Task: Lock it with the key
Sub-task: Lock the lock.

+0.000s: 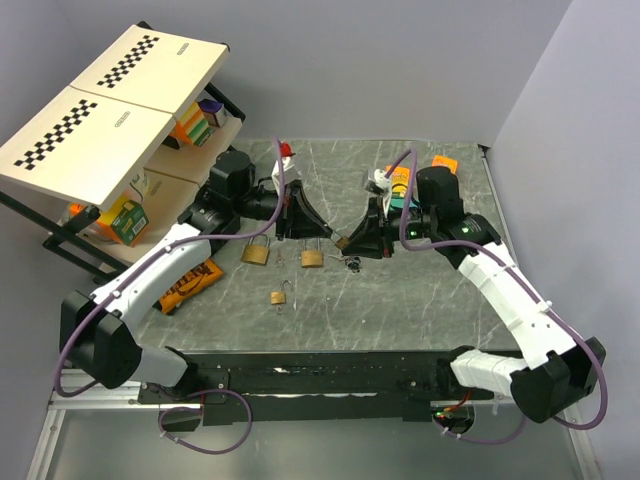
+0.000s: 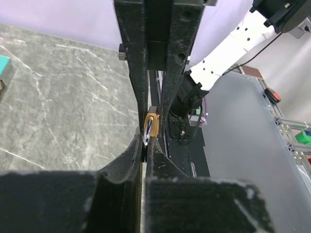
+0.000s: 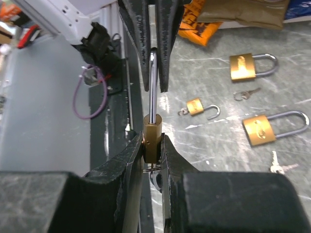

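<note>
Left hand (image 2: pixel 146 144) clenched on the shackle (image 3: pixel 153 82), right hand (image 3: pixel 153 151) grasping the padlock (image 3: pixel 151 132) body. Key bunch (image 1: pixel 350 263) sits just under our right hand, the nearer arm; we can't tell if it's on the desk (image 1: pixel 400 315).

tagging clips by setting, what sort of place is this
Probably a robotics lab bench: a marbled table boxed in by plain walls, checkerboard calibration boards at one side, and brass padlocks laid out on it.

Mid-frame on the table (image 1: pixel 420 310), a first padlock (image 1: pixel 255 252) lies left of a second padlock (image 1: pixel 312 258), with the key (image 1: pixel 351 263) just right of that. A third padlock (image 1: pixel 279 296) lies below and between them.
</note>
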You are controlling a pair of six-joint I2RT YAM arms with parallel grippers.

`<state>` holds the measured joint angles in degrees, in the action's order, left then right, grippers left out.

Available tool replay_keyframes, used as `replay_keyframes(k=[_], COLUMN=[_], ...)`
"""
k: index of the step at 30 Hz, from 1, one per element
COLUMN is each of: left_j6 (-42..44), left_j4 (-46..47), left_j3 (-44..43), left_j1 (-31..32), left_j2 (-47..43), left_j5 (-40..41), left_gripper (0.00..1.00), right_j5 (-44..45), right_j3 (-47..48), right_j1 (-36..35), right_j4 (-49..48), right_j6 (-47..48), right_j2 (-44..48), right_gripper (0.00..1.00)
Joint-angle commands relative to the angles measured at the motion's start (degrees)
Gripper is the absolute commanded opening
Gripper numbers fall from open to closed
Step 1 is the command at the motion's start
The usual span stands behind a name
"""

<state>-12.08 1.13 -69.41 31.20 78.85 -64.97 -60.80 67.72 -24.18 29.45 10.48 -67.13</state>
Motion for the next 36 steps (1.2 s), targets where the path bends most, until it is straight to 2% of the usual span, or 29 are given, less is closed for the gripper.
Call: replay_keyframes(k=[1,5,7,12,13,15,18,23,26,29,33,36], left_j6=[-1.8,-15.4,-23.6,-36.2,-40.2,-41.4,-41.1,-41.8,-39.7,-40.2,-41.1,-41.4], left_j4=[-2.4,6.3,10.0,20.6,20.6,18.6,15.1,11.4,8.6,8.7,8.4,8.2], left_j3=[-2.8,-2.5,-0.7,4.0,4.0,1.7,-1.6,-5.5,-8.0,-8.3,-8.6,-8.8], left_j1=[-1.1,-2.8,-3.5,-3.3,-3.0,-1.3,1.1,3.5,5.2,5.5,5.5,5.5], left_j2=[2.7,2.5,1.8,2.1,2.4,3.8,5.9,9.1,10.6,11.6,12.5,12.8], left_j5=[2.8,9.1,13.5,20.5,23.1,26.4,30.9,34.1,35.9,36.3,36.2,35.7], left_gripper=[0.3,0.83,0.93,0.99,0.96,0.96,0.96,0.99,0.94,0.83,0.6,0.54], right_j5=[0.0,8.8,15.3,25.2,26.8,30.0,33.5,36.1,38.6,40.4,43.6,47.3], right_j3=[-1.2,-4.8,-6.9,-8.4,-8.4,-8.0,-7.9,-7.2,-7.2,-7.2,-7.0,-6.7], right_j1=[0.2,1.8,1.9,1.8,1.9,1.7,0.8,-1.1,-2.4,-3.8,-5.6,-6.8], right_j4=[-7.0,-13.1,-15.6,-22.8,-22.9,-23.0,-23.0,-23.0,-24.2,-25.7,-26.9,-27.3], right_j6=[1.3,-5.2,-7.3,-12.1,-12.1,-12.2,-11.6,-9.2,-8.5,-7.9,-7.2,-6.6], right_j2=[4.9,7.0,8.1,9.0,8.9,8.3,7.9,7.0,6.7,6.5,6.1,5.7], right_gripper=[0.0,0.0,0.0,0.0,0.0,0.0,0.0,0.0,0.0,0.0,0.0,0.0])
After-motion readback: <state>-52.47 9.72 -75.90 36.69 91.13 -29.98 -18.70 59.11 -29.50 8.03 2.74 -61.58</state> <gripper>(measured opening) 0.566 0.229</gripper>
